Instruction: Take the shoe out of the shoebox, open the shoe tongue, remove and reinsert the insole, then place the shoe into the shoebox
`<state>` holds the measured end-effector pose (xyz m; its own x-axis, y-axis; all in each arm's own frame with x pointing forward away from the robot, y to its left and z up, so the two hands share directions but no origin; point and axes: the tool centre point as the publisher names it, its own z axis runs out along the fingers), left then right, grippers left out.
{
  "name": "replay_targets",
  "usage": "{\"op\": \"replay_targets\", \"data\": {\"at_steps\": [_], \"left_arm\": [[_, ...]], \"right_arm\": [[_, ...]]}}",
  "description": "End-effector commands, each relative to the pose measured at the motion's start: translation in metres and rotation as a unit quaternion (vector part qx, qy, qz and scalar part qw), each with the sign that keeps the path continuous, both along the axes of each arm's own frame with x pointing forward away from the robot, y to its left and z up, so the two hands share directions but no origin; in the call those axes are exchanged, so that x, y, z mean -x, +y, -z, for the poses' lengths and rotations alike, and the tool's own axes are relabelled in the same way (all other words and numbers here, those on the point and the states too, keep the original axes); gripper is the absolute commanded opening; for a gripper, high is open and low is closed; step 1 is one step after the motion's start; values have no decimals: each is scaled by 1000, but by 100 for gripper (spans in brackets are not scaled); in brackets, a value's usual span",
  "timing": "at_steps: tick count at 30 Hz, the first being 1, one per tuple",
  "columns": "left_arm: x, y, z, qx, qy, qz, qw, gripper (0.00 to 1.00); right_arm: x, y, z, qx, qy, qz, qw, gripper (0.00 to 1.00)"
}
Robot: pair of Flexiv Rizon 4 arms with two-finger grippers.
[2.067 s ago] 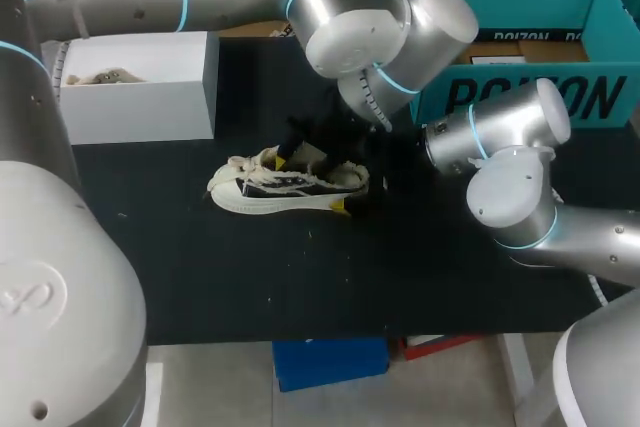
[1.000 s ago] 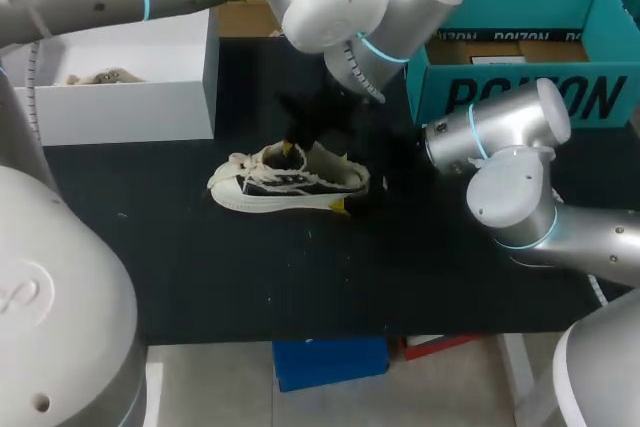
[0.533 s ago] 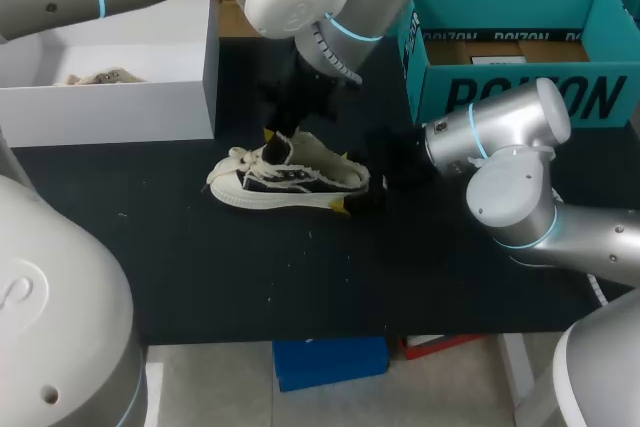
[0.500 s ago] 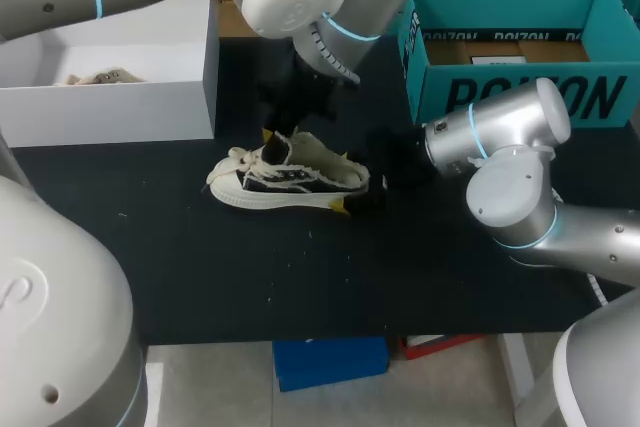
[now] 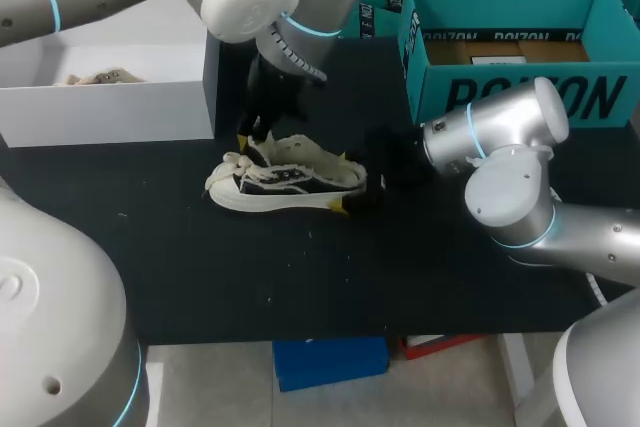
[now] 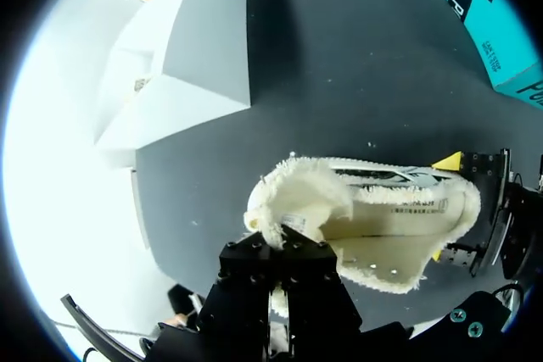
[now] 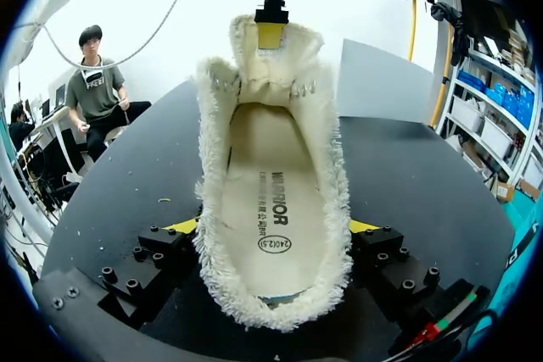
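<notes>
My left arm came in from the upper left and bent steeply down over the black table top point(image 5: 300, 277). The left gripper point(image 6: 278, 239) had its fingers drawn almost together, pinching the cream fabric tongue point(image 7: 270, 69) and holding it up and back from the opening. My right arm reached in low from the right. The right gripper point(image 7: 271, 226) stood wide, one yellow tip pressed to each side of the heel.

There was one cream low-top shoe with dark side panels and frayed edges point(image 5: 285, 185), upright on its sole mid-table, outside both boxes. One pale printed insole point(image 7: 263, 184) lay flat inside it.

There were two boxes: a white cardboard box point(image 5: 140, 97) to the shoe's left rear, with a small beige item point(image 5: 100, 76) inside that I could not make out, and a teal cardboard box point(image 5: 520, 87) at the right rear.
</notes>
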<state>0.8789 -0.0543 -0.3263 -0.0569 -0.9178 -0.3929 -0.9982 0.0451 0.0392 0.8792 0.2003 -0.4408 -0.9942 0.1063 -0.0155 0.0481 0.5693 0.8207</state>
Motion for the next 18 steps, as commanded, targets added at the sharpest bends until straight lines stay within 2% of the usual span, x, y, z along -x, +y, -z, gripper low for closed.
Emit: {"op": "replay_targets", "data": {"at_steps": [1,11,18], "left_arm": [[-1,16,3,39,5,0,999,0],[9,23,20,41,25,1,999,0],[11,23,22,38,28,-2,999,2]], "right_arm": [[0,0,3,1,0,1,1000,0],[0,0,3,1,0,1,1000,0],[0,0,3,1,0,1,1000,0]]}}
